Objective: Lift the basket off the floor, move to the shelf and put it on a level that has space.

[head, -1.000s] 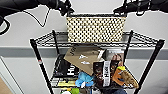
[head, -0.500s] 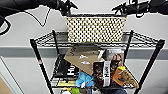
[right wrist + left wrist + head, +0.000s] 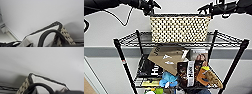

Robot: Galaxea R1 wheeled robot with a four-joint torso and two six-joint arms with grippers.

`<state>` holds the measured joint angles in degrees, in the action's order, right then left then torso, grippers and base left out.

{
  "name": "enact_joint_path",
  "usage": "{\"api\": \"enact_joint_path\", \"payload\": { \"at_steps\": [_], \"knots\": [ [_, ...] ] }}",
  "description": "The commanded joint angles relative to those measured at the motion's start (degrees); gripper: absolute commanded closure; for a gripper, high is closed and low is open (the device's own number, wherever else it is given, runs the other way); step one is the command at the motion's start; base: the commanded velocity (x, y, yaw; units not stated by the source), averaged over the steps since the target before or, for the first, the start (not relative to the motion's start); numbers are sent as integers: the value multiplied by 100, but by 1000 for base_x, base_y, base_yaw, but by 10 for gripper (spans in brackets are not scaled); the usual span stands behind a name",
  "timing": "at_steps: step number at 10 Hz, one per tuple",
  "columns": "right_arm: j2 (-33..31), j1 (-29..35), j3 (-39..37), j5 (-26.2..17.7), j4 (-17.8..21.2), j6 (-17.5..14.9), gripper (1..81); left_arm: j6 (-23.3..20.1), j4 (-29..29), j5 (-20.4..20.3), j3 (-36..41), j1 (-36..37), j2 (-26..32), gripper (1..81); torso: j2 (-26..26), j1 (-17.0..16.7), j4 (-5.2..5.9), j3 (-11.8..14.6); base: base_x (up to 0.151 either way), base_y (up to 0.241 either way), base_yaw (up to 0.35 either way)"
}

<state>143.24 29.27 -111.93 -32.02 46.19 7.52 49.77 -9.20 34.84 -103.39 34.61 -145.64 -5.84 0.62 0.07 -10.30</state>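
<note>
L claw [image 3: 149, 8] & R claw [image 3: 207, 10] at basket [image 3: 180, 28] ends on shelf [image 3: 229, 41] top level; both open, no grip.

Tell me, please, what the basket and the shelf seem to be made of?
The basket: apparently woven wicker, cream and matt, with an open checkered weave; its rim looks like dark grey braid, and the lining like plain white fabric. The loop handle is dark and smooth, the material unclear. The shelf: probably metal, thin black posts and wire grids with a slight sheen.
</note>
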Motion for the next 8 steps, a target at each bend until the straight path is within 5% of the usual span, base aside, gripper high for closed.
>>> {"api": "enact_joint_path", "payload": {
  "at_steps": [1,8],
  "knots": [
    [-486,1198,541,91,294,21,10,15,6,32,406,1113,386,10,0,0,0,0,0,0,0],
    [-1823,1190,1509,3,189,48,10,24,156,453,1321,1193,1942,10,0,0,0,0,0,0,0]
  ]
}}
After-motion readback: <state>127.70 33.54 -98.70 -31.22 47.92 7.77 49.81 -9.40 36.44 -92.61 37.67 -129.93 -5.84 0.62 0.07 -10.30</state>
